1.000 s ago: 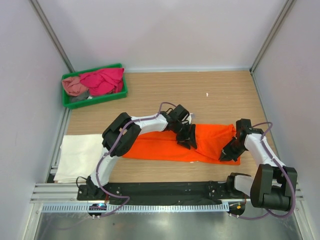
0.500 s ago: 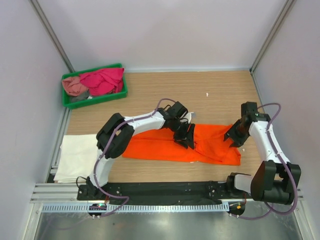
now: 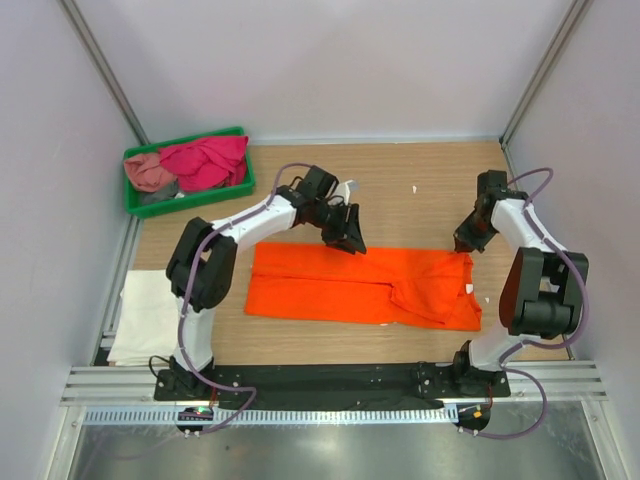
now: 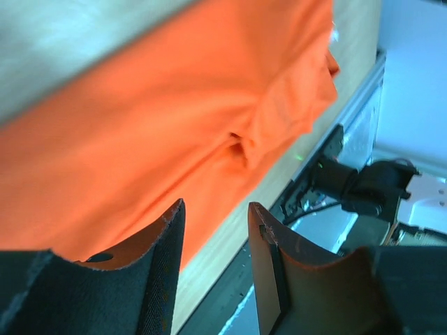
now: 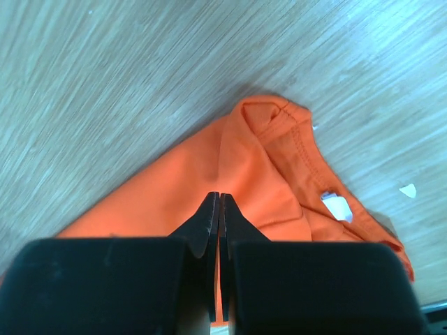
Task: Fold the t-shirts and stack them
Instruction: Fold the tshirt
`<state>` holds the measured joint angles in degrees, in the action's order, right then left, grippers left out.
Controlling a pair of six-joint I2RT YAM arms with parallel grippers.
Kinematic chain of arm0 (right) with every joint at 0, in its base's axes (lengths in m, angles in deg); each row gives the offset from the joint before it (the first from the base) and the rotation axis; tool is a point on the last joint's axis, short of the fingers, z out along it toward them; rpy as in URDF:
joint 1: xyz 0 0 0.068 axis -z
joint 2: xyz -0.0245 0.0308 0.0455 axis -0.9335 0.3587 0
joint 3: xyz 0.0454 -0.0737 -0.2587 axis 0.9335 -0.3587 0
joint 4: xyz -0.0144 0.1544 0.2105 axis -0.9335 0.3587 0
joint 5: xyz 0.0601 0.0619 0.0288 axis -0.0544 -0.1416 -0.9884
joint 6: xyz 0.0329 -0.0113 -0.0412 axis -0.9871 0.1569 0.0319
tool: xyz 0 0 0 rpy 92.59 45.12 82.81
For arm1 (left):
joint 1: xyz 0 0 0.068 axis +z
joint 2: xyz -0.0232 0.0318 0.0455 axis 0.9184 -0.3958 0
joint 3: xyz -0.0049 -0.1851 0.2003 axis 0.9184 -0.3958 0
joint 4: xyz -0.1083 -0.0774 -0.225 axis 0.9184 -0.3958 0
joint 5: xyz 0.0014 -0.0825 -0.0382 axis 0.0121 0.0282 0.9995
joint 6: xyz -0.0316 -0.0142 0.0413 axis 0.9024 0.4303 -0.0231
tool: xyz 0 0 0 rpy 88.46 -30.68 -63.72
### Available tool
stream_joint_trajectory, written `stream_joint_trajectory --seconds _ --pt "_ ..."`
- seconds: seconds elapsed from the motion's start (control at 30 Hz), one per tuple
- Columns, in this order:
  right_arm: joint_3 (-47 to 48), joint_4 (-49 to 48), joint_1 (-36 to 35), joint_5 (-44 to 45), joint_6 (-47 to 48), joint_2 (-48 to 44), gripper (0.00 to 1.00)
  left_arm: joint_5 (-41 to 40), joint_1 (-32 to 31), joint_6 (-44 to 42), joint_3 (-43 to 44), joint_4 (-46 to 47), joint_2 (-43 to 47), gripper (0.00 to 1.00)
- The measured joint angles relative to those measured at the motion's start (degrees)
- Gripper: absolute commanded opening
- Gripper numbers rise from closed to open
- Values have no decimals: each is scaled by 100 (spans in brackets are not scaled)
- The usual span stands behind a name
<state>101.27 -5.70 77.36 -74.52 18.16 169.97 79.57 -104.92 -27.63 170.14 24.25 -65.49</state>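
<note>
I see the orange t-shirt (image 3: 340,285) stretched left-to-right, collar (image 3: 464,288) rightward; left end effector (image 3: 347,235) spread, right end effector (image 3: 464,242) pressed together.

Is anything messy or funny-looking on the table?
The orange t-shirt lies in a long flat strip, but its right end is bunched and wrinkled near the collar. The pink shirts sit crumpled in the green tray.

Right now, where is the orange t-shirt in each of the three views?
Top external: orange t-shirt laid out at the centre of the table.
Left wrist: fills the upper left, bunched fold mid-frame.
Right wrist: centre and lower right, collar corner uppermost.
Shared landmark: white label at the collar end, clear in top external and right wrist; too small to tell in left wrist.
</note>
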Motion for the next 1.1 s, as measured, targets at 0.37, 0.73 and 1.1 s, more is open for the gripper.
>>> stream_joint_trajectory --seconds 0.37,0.73,1.1 --pt "-463 -461 94 339 -179 313 1 -323 938 74 -586 15 -313 38" --pt "-907 -748 540 310 -2 417 6 -380 1211 90 -857 74 -551 37" --pt "-232 -155 358 181 439 -81 57 -800 1202 -385 -870 -398 125 46"
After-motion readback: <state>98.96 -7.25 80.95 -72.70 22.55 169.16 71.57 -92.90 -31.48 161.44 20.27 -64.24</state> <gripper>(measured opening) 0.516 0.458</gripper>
